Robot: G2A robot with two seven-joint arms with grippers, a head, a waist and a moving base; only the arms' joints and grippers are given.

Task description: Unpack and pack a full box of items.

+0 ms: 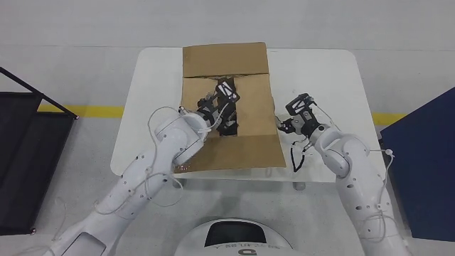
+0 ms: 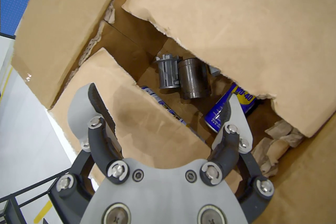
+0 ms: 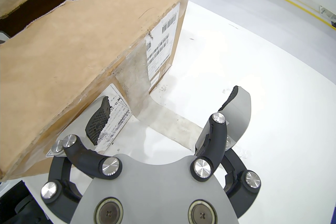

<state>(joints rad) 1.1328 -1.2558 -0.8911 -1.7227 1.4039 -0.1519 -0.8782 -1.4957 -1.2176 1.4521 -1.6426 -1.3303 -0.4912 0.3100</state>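
Where the cardboard box (image 1: pixel 226 142) sits at the centre of the top view on the white table (image 1: pixel 327 78), its torn flaps stand partly open, and the inside holds a grey ribbed part (image 2: pixel 168 72) touching a dark metal cylinder (image 2: pixel 193 78), a blue spray can (image 2: pixel 223 112) and crumpled brown paper (image 2: pixel 275 141). Left gripper (image 2: pixel 161 99): over the box opening, fingers spread wide, holding nothing. Right gripper (image 3: pixel 169 101): right of the box in the top view, just beside its labelled side wall, fingers spread wide, empty.

Wide-spread gripper (image 2: pixel 161 93) hangs above box (image 2: pixel 236 12) holding metal cylinder (image 2: pixel 193 78) and spray can (image 2: pixel 216 114).
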